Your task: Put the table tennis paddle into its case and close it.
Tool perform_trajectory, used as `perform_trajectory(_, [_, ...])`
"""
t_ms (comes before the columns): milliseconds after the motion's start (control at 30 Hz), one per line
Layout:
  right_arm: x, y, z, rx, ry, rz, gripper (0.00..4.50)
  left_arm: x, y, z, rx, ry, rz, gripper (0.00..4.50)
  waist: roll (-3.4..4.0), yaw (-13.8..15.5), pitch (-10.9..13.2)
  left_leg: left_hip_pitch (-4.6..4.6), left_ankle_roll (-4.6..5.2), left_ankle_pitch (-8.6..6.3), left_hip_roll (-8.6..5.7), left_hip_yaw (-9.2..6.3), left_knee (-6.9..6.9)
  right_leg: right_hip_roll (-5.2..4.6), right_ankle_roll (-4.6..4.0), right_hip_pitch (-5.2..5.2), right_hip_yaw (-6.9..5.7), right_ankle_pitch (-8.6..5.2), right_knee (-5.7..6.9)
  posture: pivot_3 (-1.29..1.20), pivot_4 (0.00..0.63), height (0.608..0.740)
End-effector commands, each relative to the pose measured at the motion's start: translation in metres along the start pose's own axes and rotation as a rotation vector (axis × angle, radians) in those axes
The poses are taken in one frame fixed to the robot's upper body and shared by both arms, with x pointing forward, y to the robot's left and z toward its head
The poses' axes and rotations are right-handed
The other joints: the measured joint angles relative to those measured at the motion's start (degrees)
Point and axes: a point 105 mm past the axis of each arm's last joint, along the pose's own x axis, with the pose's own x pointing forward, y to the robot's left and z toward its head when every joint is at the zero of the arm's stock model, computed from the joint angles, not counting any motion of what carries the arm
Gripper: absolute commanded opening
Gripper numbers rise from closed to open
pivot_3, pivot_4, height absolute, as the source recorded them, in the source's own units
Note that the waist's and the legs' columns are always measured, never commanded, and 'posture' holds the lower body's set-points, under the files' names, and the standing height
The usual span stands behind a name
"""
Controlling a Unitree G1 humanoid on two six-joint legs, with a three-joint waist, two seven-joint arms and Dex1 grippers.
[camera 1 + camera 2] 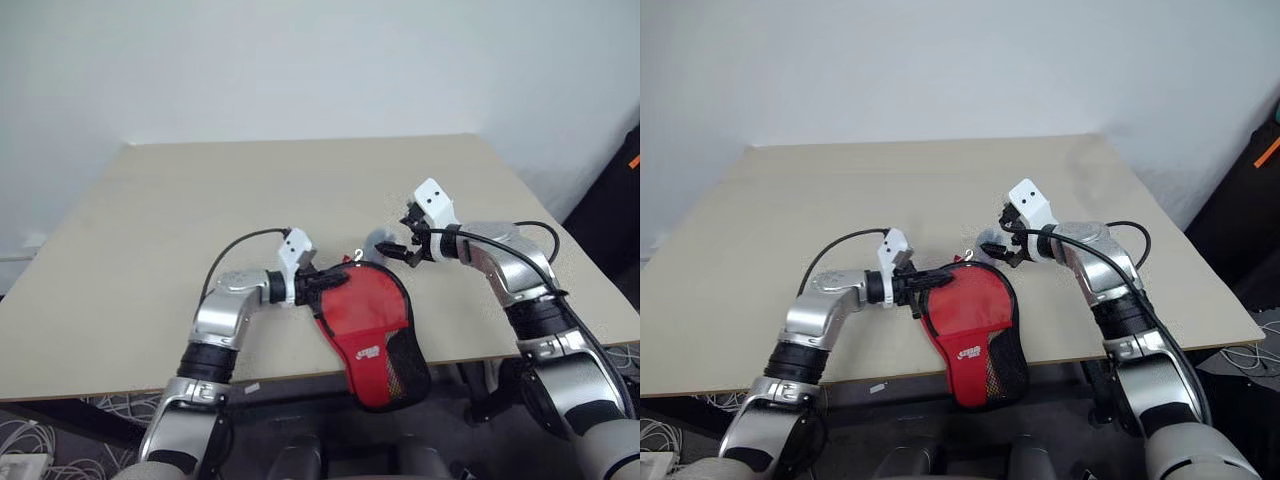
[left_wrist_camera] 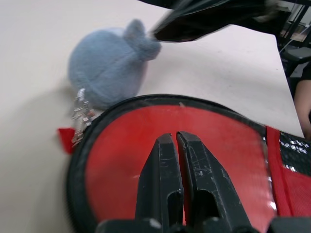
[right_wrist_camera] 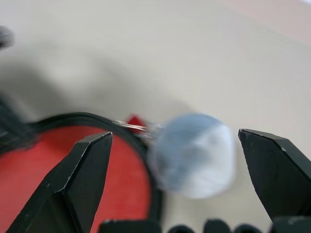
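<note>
Case hung over the table's near edge, at risk of slipping off.

From the head view, the case (image 1: 368, 335) overhung the table (image 1: 300, 200); left tool (image 1: 318, 287) looked pressed together at its rim, and could tug it. In the right wrist view, right tool (image 3: 175, 165) gaped over a grey plush charm (image 3: 194, 153).

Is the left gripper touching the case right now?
Touching. In the left wrist view the left gripper has its fingers shut together against the red face of the case; the head views show it at the case's edge.
</note>
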Motion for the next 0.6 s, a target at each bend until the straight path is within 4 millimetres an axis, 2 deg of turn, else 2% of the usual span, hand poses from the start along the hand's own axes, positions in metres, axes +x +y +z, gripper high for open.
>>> perform_trajectory(33, [0.008, -0.011, 0.006, -0.011, -0.019, -0.054, 4.50, 0.003, -0.002, 0.010, 0.051, -0.037, 0.020, 0.05, 0.01, -0.16, 0.00, 0.00, 0.00, 0.00, 0.01, 0.00, -0.02, 0.02, -0.01, -0.03, 0.00, 0.01, 0.00, 0.00, 0.000, 0.698])
perform_trajectory(233, [0.030, -0.011, -0.018, 0.060, 0.036, -0.091, 4.50, 0.013, -0.003, -0.005, 0.037, -0.021, 0.050, 0.05, 0.03, -0.27, 0.00, 0.03, 0.00, 0.01, 0.01, 0.04, -0.06, 0.02, -0.06, -0.02, 0.04, 0.04, 0.02, 0.00, 0.000, 0.698])
perform_trajectory(600, [0.042, -0.005, -0.017, 0.072, 0.030, -0.088, 4.50, 0.014, -0.009, -0.039, 0.039, 0.088, 0.025, 0.05, 0.11, -0.38, -0.01, 0.05, 0.00, 0.01, -0.01, 0.05, -0.05, 0.02, -0.07, 0.00, 0.06, 0.04, 0.03, 0.00, 0.000, 0.698])
